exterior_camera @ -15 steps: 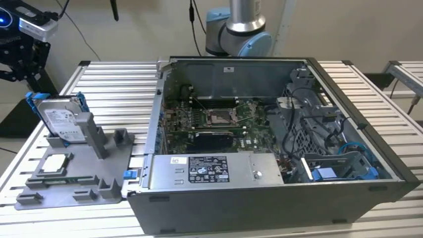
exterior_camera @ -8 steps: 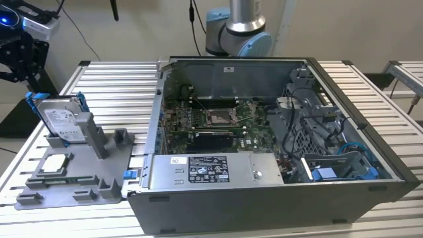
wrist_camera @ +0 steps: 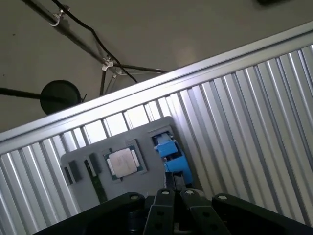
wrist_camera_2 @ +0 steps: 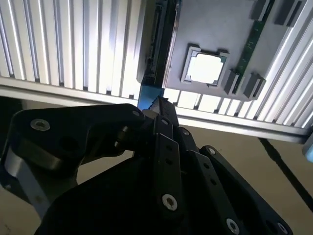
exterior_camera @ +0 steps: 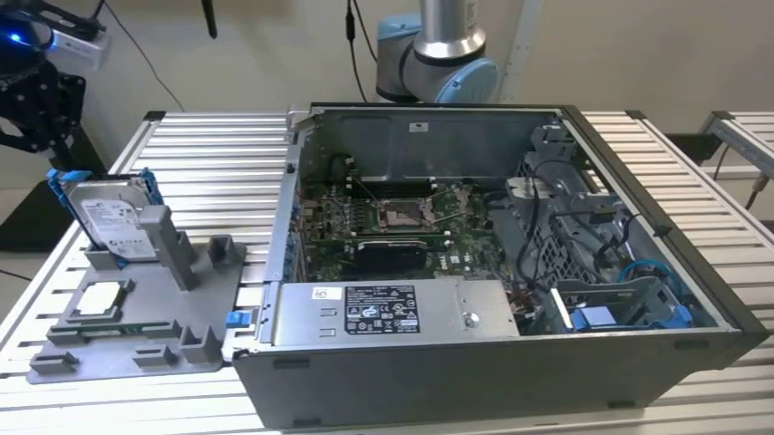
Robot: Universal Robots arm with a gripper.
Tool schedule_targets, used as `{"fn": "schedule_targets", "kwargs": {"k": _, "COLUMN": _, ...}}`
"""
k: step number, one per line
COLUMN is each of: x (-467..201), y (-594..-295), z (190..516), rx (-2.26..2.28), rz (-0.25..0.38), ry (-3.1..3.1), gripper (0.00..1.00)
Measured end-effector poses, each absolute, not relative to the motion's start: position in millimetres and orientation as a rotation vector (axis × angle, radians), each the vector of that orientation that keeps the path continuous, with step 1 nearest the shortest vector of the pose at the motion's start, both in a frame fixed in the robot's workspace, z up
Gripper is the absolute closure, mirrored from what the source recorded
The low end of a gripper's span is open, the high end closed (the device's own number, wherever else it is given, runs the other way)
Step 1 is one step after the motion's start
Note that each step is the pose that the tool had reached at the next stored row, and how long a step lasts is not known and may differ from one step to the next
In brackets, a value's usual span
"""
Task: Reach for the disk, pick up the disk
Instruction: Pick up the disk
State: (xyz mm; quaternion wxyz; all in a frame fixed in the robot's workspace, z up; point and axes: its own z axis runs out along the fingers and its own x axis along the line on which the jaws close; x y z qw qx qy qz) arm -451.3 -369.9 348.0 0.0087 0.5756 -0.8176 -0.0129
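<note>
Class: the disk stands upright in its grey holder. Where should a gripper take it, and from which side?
Grip the disk by its exposed top edge, across its flat faces, coming from above: it stands on edge, and the grey holder hides its lower part.

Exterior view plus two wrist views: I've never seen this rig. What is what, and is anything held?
The exterior view looks on from off the arm. In it, the grey-and-blue robot arm rises beyond an open dark grey computer case on a slatted metal table. At that view's left, a grey plastic fixture tray holds three things. One is the disk, a silver rectangular hard drive in a blue frame, standing upright. Another is a small square silver processor chip, lying flat. The third is a green memory stick. Both wrist views ride on the arm and look past the black gripper at that tray. The gripper hangs close over the disk's top edge, and the disk sits in its slot, not lifted. Whether the gripper touches it, I cannot tell.
</note>
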Motion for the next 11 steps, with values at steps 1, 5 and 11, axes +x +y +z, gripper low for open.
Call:
{"fn": "schedule_targets", "kwargs": {"k": 1, "x": -451.2, "y": -369.8, "z": 347.8, "rx": 1.816, "rz": -0.04, "ry": -2.542, "gripper": 1.0}}
{"fn": "schedule_targets", "kwargs": {"k": 5, "x": -449.2, "y": -369.9, "z": 347.7, "rx": 1.867, "rz": -0.04, "ry": -2.504, "gripper": 1.0}}
{"fn": "schedule_targets", "kwargs": {"k": 11, "x": -448.1, "y": -369.9, "z": 347.7, "rx": 1.878, "rz": -0.041, "ry": -2.496, "gripper": 1.0}}
